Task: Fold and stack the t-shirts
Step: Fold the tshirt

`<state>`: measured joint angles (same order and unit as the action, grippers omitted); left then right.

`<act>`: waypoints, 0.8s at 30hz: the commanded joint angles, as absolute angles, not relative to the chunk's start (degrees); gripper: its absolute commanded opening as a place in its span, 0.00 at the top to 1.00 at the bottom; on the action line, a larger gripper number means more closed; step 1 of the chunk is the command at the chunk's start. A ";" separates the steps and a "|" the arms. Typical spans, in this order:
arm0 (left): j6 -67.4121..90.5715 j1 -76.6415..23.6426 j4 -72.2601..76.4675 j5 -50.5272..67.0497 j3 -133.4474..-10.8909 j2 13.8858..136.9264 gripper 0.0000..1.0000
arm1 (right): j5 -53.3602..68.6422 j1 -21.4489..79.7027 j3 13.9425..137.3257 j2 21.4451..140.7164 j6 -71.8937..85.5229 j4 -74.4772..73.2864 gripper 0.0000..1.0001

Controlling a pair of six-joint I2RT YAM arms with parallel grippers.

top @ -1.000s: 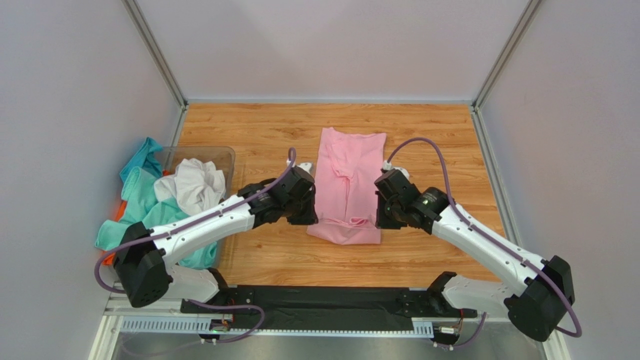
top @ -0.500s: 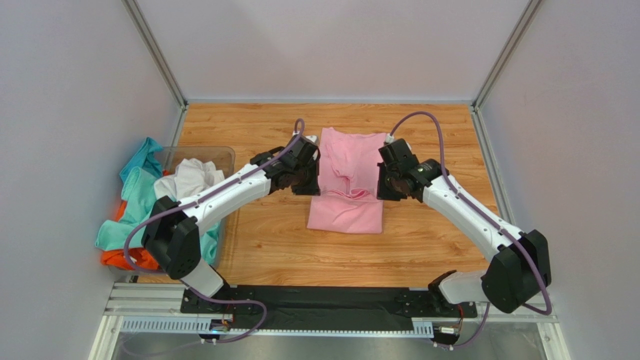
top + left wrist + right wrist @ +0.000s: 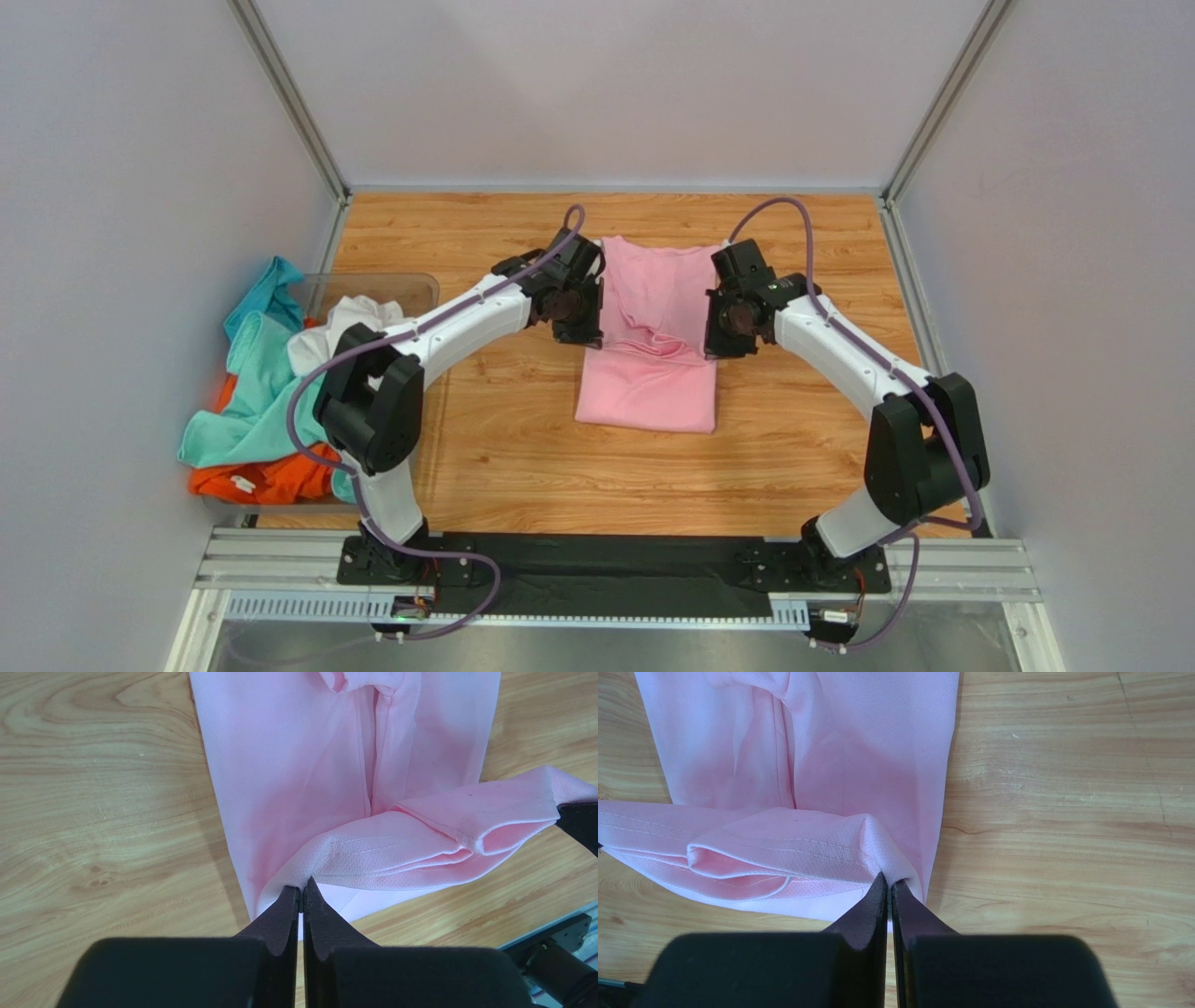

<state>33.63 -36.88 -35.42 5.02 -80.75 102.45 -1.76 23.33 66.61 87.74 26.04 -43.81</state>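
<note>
The pink t-shirt (image 3: 648, 336) lies in a narrow strip on the wooden table, its near end lifted and folded back over itself. My left gripper (image 3: 586, 325) is shut on the left corner of that raised hem (image 3: 365, 855). My right gripper (image 3: 717, 333) is shut on the right corner (image 3: 808, 850). Both hold the hem above the shirt's middle. The teal t-shirt (image 3: 260, 371), white t-shirt (image 3: 330, 336) and orange t-shirt (image 3: 253, 479) lie heaped at the left.
A clear plastic bin (image 3: 393, 291) sits under the heap at the table's left edge. Grey walls close in the table (image 3: 814, 434) on three sides. The arms' black base rail (image 3: 617, 567) runs along the near edge.
Both grippers have carried the shirt's near hem away from me, from the near end of the shirt to over its middle, so the folded-over part has grown.
</note>
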 commanded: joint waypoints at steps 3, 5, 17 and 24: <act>31.73 -35.07 -35.42 7.29 -84.55 105.73 0.99 | 2.02 21.54 68.99 91.57 24.52 -39.29 1.00; 31.47 -34.89 -35.07 7.12 -84.90 107.05 0.99 | 2.72 21.01 68.99 92.81 24.43 -37.89 1.00; 30.68 -32.87 -33.14 9.40 -86.66 113.12 0.75 | 3.69 17.93 70.14 99.67 25.49 -34.19 0.85; 31.11 -32.96 -32.52 10.37 -82.99 106.45 0.22 | 3.95 17.93 70.40 93.44 24.87 -36.82 0.49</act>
